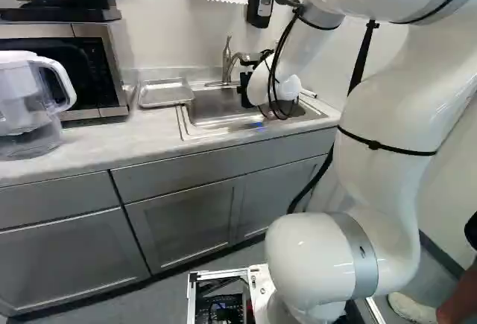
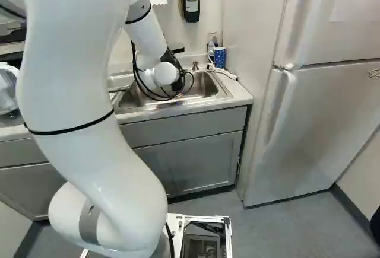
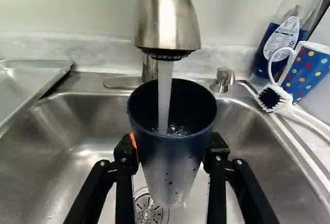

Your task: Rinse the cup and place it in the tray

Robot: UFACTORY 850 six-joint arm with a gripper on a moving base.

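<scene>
Rinsing at the sink. The gripper [image 1: 246, 89] is closed on the cup [image 3: 171, 144], one finger against each side of its wall; an orange pad [image 3: 134, 144] shows at one of them. The cup, dark blue above and paler toward its base, is held over the sink [image 3: 87, 141], mouth up, beneath the faucet [image 3: 167, 18]. A stream of water [image 3: 164, 92] runs from the faucet into the cup, with bubbles where it lands; drops dot the cup's lower wall. The drain [image 3: 148, 212] is partly hidden behind the cup's base. The tray [image 3: 23, 80], a shallow metal one, lies on the counter [image 1: 97, 145] beside the sink, to the sink's left in the left base view, apart from the cup. Behind the sink, near the faucet, stands a small metal pump [image 3: 223, 80]. At the sink's other side are a blue mug [image 3: 309, 69] with coloured dots, a white-handled brush [image 3: 273, 96] with its head beside the mug, and a clear bottle [image 3: 283, 33] of blue liquid. The arm [image 1: 380, 175] reaches over the counter to the sink. In the left base view a pitcher [image 1: 26, 108] stands near the microwave [image 1: 112, 71]; in the right base view a fridge [image 2: 320, 121] stands at the right.
</scene>
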